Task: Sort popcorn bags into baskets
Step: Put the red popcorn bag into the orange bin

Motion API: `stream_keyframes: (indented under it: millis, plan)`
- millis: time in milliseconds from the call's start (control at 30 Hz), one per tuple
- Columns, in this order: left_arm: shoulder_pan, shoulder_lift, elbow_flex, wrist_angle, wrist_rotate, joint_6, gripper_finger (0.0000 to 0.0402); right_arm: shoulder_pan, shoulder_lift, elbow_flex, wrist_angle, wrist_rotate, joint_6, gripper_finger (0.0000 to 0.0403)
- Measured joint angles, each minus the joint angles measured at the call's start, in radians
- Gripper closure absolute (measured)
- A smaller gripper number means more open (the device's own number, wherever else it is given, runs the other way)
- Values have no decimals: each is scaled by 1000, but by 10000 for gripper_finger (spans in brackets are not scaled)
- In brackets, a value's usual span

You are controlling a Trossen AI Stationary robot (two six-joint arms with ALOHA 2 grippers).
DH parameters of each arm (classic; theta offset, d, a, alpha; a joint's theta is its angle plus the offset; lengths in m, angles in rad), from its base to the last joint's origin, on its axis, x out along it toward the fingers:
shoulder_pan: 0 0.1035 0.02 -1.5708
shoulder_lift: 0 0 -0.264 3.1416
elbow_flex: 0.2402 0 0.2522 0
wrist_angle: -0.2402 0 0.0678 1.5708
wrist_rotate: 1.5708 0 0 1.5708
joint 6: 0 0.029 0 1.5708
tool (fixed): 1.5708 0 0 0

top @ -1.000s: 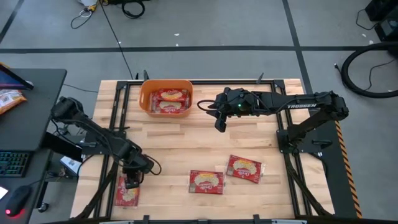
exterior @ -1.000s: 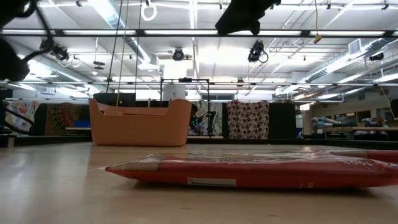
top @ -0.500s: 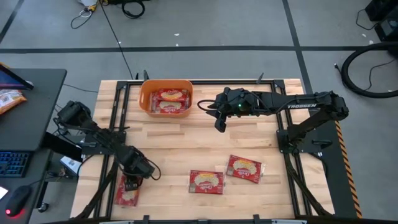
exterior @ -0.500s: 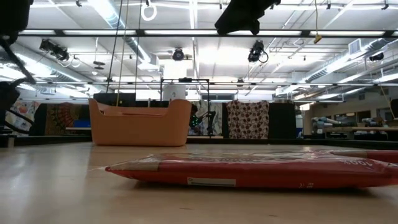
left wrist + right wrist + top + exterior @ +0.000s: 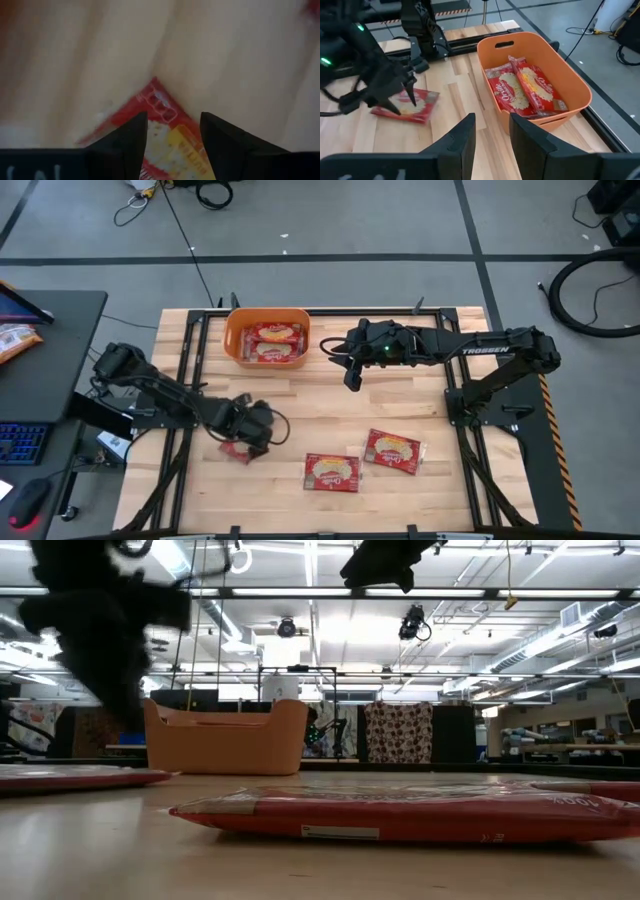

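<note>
My left gripper is open at one red popcorn bag left of the table's middle, low over the wood. Whether the bag rests on the table does not show. The left wrist view is blurred and shows the bag between the two fingers, one corner past them. The orange basket stands at the far edge with popcorn bags lying flat inside. My right gripper hangs open, high above the table right of the basket, with nothing between its fingers. My left gripper comes at the popcorn bag from above, slanting down steeply. The bag sits between the two fingers with its printed face showing. In the right wrist view the fingertips meet the bag's upper face. The bag stays about flat and level.
Two more popcorn bags lie flat near the front edge right of my left gripper; the nearer one fills the low view. A dark metal frame runs along the table's sides. A desk with a keyboard stands left.
My left gripper has swung from the front left corner toward the table's middle, turning its wrist. The popcorn bag has gone with it, away from the near edge and to the right, and has turned about. The right arm has kept still.
</note>
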Motion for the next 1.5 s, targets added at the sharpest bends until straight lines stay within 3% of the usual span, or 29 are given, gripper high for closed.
stream_keyframes:
  millis: [167,400,533,700,833,1000,1167,1500]
  plan:
    - [-1,-1,66,-45,-93,170,214,0,0,0,-6,-1,21,279]
    - [10,-4,65,-125,34,205,214,1,0,0,-25,-26,38,279]
    - [32,-89,31,-116,84,190,224,1,0,0,-25,-40,70,279]
    - [71,-305,-97,-108,98,56,245,6,12,0,-20,-89,79,279]
    - [119,-499,-211,-60,168,-75,257,22,54,-1,1,-110,85,279]
    - [182,-639,-337,-15,205,-345,259,56,133,-1,73,-173,126,279]
    - [240,-669,-425,60,232,-500,241,92,206,-1,137,-258,142,279]
    - [314,-566,-458,97,245,-477,171,126,215,-1,194,-285,141,280]
